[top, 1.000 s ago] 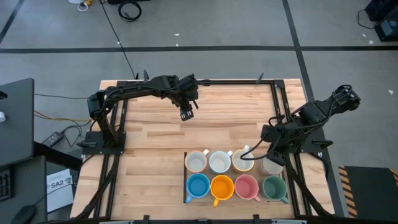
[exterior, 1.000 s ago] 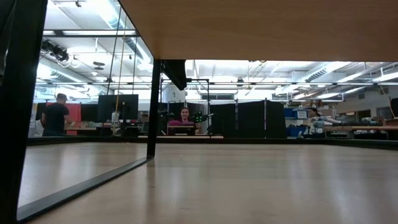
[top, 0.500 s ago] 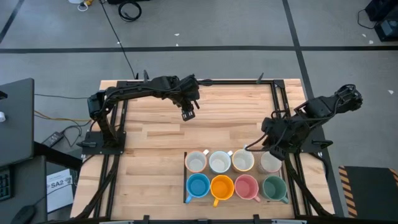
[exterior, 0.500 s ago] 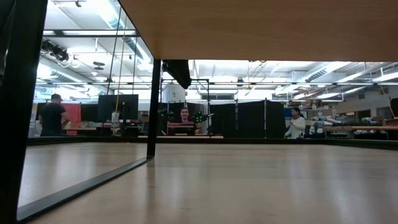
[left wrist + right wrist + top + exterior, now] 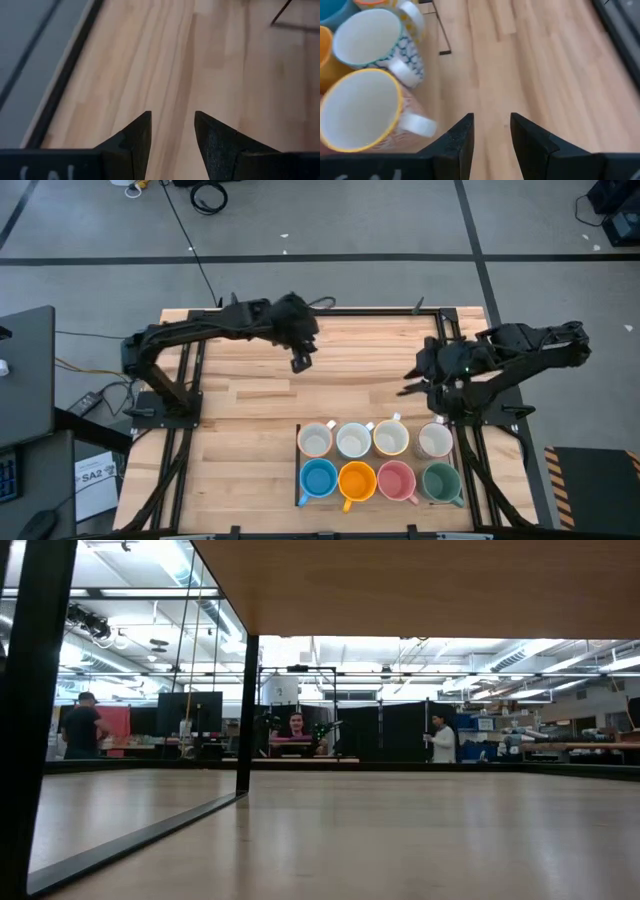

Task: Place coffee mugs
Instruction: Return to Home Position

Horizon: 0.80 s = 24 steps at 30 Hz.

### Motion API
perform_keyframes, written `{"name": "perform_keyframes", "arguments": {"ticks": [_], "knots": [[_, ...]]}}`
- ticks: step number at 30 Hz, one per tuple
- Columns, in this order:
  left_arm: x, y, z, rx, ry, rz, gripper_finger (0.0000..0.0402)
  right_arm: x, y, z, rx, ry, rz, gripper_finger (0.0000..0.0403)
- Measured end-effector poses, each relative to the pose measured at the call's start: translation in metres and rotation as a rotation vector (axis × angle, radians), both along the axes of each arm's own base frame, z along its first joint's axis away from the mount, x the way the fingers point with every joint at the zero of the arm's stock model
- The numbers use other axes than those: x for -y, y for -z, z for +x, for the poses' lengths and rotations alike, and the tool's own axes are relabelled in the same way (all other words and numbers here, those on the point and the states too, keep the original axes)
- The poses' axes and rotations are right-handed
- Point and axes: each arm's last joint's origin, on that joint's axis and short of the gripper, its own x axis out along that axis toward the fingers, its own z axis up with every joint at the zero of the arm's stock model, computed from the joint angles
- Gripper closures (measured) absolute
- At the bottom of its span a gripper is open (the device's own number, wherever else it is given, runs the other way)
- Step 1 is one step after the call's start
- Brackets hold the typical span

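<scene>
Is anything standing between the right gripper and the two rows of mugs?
Nothing visible does. The right gripper, jaws empty, hangs over bare table on the far side of the coffee mugs, which stand in two rows of four at the near edge. The left gripper is rising farther back.

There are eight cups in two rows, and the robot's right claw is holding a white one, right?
Not quite. The right gripper holds nothing: the right wrist view shows its fingers apart over the table, beside the mugs. Eight mugs in two rows is right. The left gripper is empty too.
</scene>
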Motion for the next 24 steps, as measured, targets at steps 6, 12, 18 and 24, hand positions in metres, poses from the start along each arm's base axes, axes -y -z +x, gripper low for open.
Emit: {"name": "perform_keyframes", "arguments": {"ticks": [6,12,18,24], "knots": [[0.017,-0.055,-0.048,0.140,0.030,0.066,0.0246,0.013,-0.008,-0.013,0.055,0.003,-0.048,0.0270],[0.045,-0.089,-0.110,0.173,0.068,0.067,0.0246,0.024,-0.021,-0.048,0.186,0.065,-0.120,0.0270],[0.068,-0.055,-0.160,0.333,0.083,0.059,0.0246,0.031,-0.024,-0.079,0.348,0.078,-0.161,0.0270],[0.073,0.007,-0.210,0.444,-0.062,0.094,0.0246,0.034,-0.016,-0.100,0.509,0.075,-0.131,0.0270]]}}
